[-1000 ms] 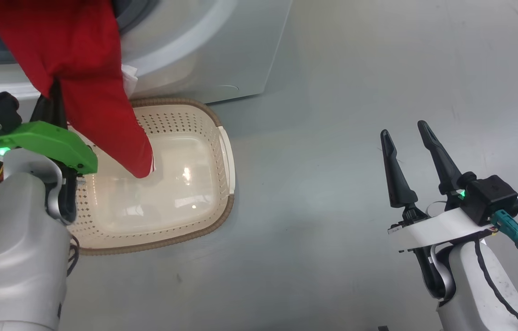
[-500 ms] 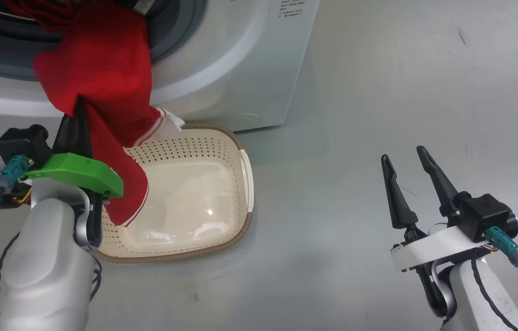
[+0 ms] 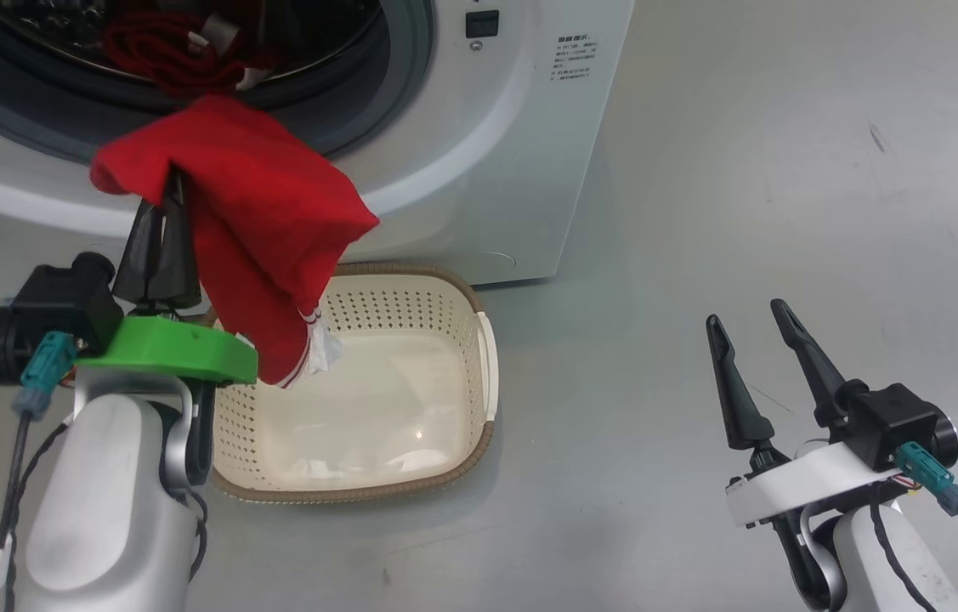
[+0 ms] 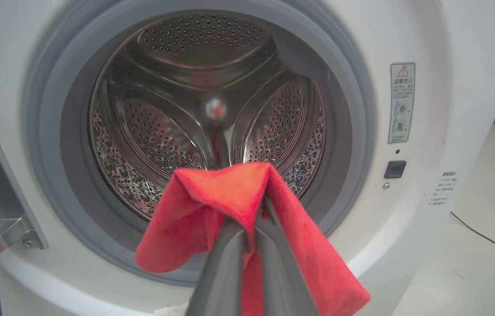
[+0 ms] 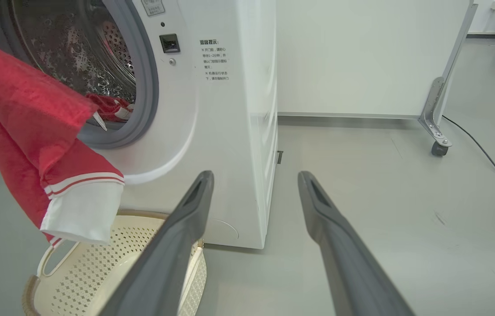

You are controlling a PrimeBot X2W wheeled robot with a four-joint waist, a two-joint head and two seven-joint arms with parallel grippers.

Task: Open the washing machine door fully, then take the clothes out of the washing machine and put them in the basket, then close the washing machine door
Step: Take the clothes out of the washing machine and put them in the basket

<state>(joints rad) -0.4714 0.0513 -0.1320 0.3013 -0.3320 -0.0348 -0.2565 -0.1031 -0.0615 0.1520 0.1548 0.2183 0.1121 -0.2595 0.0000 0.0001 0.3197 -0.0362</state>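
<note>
Smooth grey floor (image 3: 700, 212) meets a white wheeled partition (image 5: 361, 57). A cream perforated plastic basket (image 3: 444, 293) sits just before the white front-loading washing machine (image 3: 479, 153). The left gripper (image 3: 168, 212), clamped on a red white-trimmed garment (image 3: 266, 221), holds it above the basket; the right gripper (image 3: 746, 313) has its fingers apart, empty.

My left pincer (image 3: 166, 204) reaches forward, fingers pinched tight on the clothes (image 3: 266, 229), while my right pincer (image 3: 746, 314) sits low at my side, fingers spread wide.
</note>
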